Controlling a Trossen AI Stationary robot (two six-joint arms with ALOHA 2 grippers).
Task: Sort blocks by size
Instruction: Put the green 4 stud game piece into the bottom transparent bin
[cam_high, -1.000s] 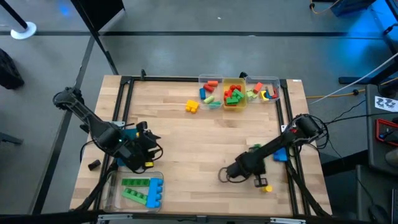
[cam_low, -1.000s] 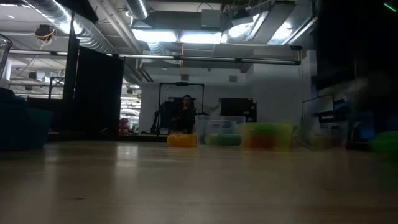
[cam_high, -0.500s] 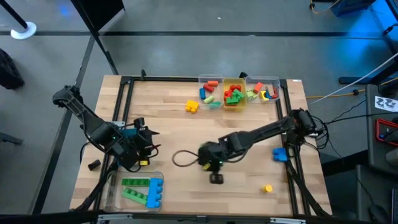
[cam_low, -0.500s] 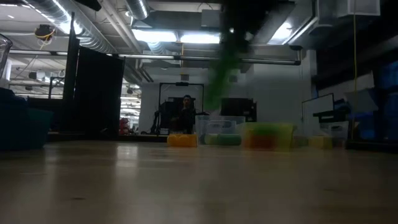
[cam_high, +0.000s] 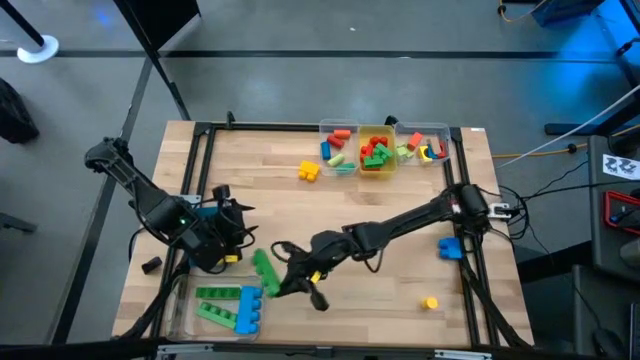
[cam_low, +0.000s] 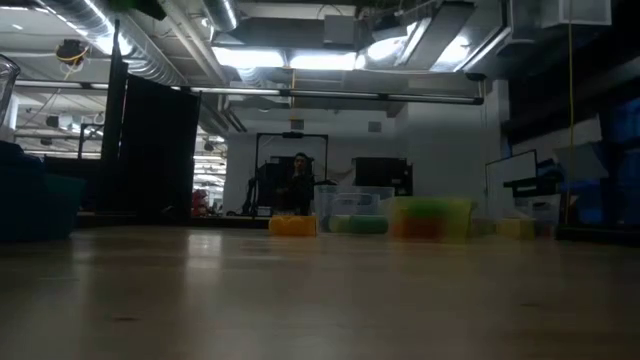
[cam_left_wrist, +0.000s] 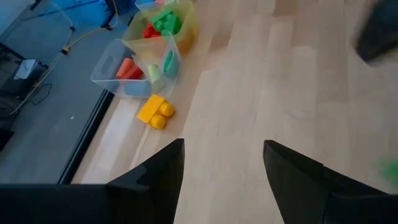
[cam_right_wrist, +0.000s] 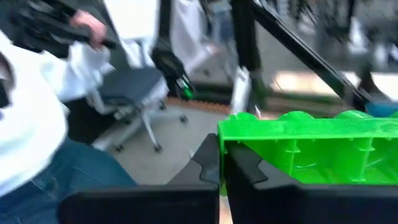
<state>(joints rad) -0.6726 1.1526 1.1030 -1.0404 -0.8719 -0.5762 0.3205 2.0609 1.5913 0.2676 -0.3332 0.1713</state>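
**Right arm carrying long green bar toward near-left bin**

The right gripper (cam_high: 283, 281) is pinching a long green block (cam_high: 265, 272) by one end, fingers pressed onto it, holding it just beside the clear bin (cam_high: 180, 312) at the near left, probably because that bin is already taking the long green and blue bars (cam_high: 228, 305). The left gripper (cam_high: 228, 247) is waiting spread and empty beside the bin. Smaller blocks are sitting in far bins (cam_high: 383, 150); a yellow block (cam_high: 308, 171) is lying loose near them.
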